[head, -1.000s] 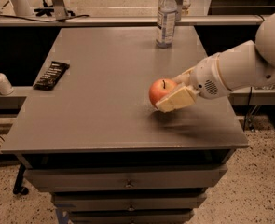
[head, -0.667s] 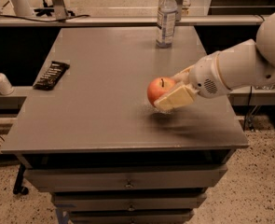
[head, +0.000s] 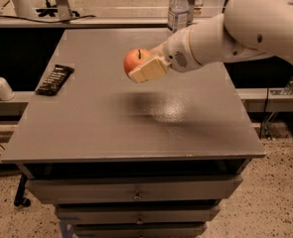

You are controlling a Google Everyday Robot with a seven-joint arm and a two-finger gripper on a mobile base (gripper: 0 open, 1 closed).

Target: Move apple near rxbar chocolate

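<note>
The red-orange apple [head: 136, 60] with a dark stem is held in my gripper [head: 145, 67], lifted clear above the grey table [head: 136, 128], over its middle. The cream fingers [head: 148, 70] are shut on the apple's near and far sides, and its shadow lies on the tabletop below. The rxbar chocolate [head: 55, 79], a flat black bar with pale lettering, lies near the table's left edge, well to the left of and lower than the apple. My white arm reaches in from the upper right.
A clear plastic water bottle [head: 178, 10] stands at the table's far edge, behind the arm. A small white spray bottle [head: 0, 85] sits on a lower ledge off the left side. Drawers are under the tabletop.
The gripper has lifted the apple higher off the table and carried it left, toward the black bar.
</note>
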